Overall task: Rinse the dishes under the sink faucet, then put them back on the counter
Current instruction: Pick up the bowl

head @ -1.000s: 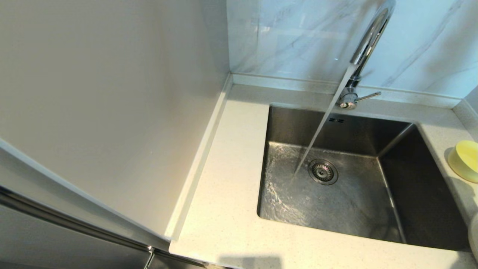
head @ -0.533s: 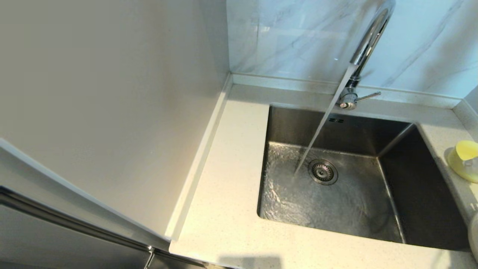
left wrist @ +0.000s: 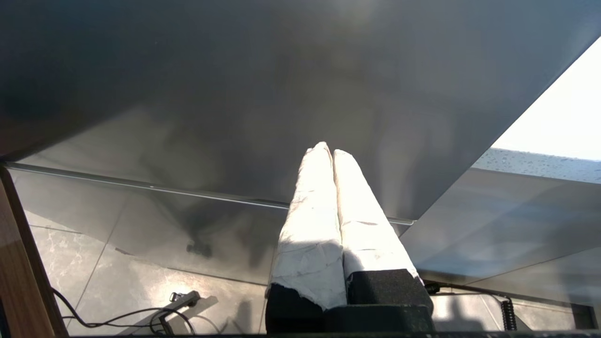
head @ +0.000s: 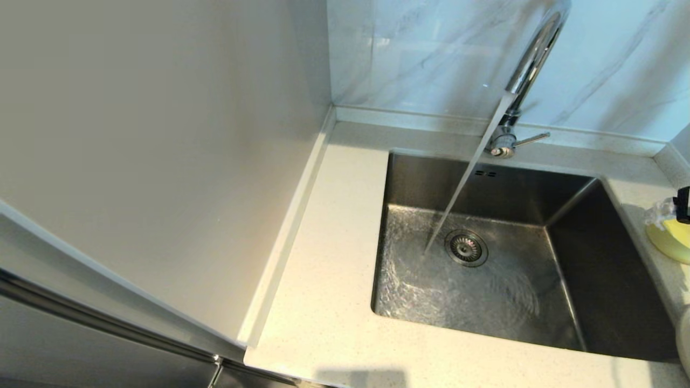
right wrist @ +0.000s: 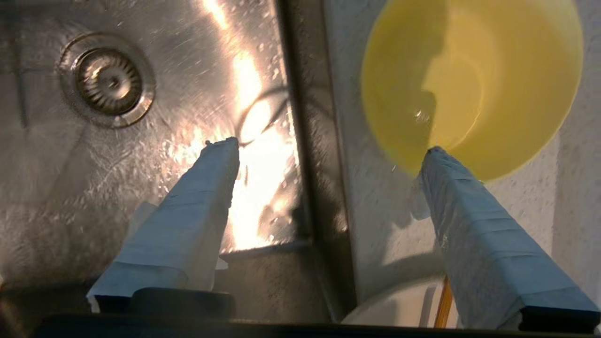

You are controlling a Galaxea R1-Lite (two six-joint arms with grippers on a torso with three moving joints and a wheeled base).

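A speckled counter [head: 323, 302] frames the steel sink [head: 485, 280], the faucet [head: 531, 59] running. One yellow bowl [right wrist: 469, 80] sits at the head view's right edge, just beyond the right gripper [right wrist: 328, 148], whose spread fingers grasp nothing; one plate edge [right wrist: 399, 305] and one chopstick [right wrist: 443, 305] show. The left gripper [left wrist: 327, 152], pressed closed, hangs farther off below.

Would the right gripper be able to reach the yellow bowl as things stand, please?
Probably yes: the right gripper hangs open just above the yellow bowl on the counter, with nothing between them.
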